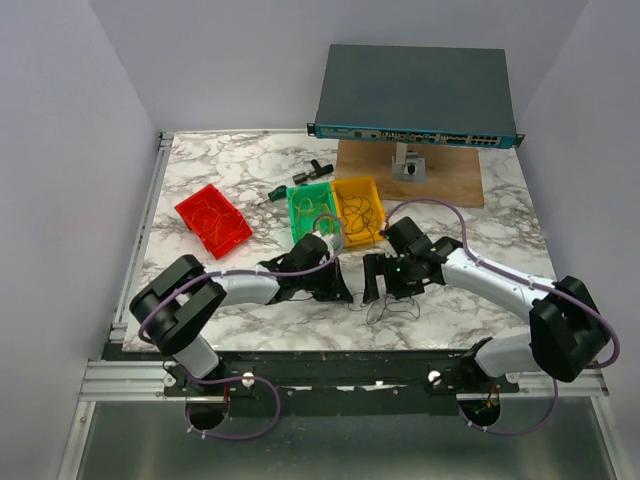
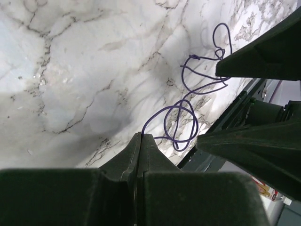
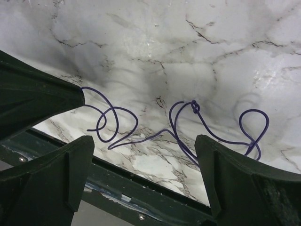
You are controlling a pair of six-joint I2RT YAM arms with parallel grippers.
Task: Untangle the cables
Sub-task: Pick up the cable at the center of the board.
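1. A thin purple cable [image 2: 194,57] lies in loose, crossing loops on the marble tabletop [image 1: 200,170], close to its front edge. A small knot can be made out partway along it.
2. One end of the purple cable is clamped in the left pincer [image 2: 141,137]. Its fingers are pressed together, and the cable comes out from between their tips.
3. The right pincer [image 3: 143,141] is held low over the tabletop with its fingers spread wide apart. The knotted middle stretch of the cable is seen between them, and nothing is gripped by them.
4. The two pincers are set near each other, tips facing, with the cable's loops spread between and in front of them.
5. Just behind the pincers, a green bin [image 1: 308,190] and a yellow bin [image 1: 355,182] are placed side by side, touching.
   - A few thin wires [image 1: 308,212] are coiled in the green bin; their colour cannot be told.
   - A tangle of dark wires [image 1: 362,212] is held in the yellow bin.
6. A red bin [image 1: 196,200] is placed apart from these, to the left, and turned at an angle. A loose nest of orange wires [image 1: 210,222] is held in it.
7. Behind the green bin, small dark tools [image 1: 305,178] lie on the tabletop.
8. At the far edge, a flat grey network switch [image 1: 415,90] is raised above a wooden board [image 1: 440,175].
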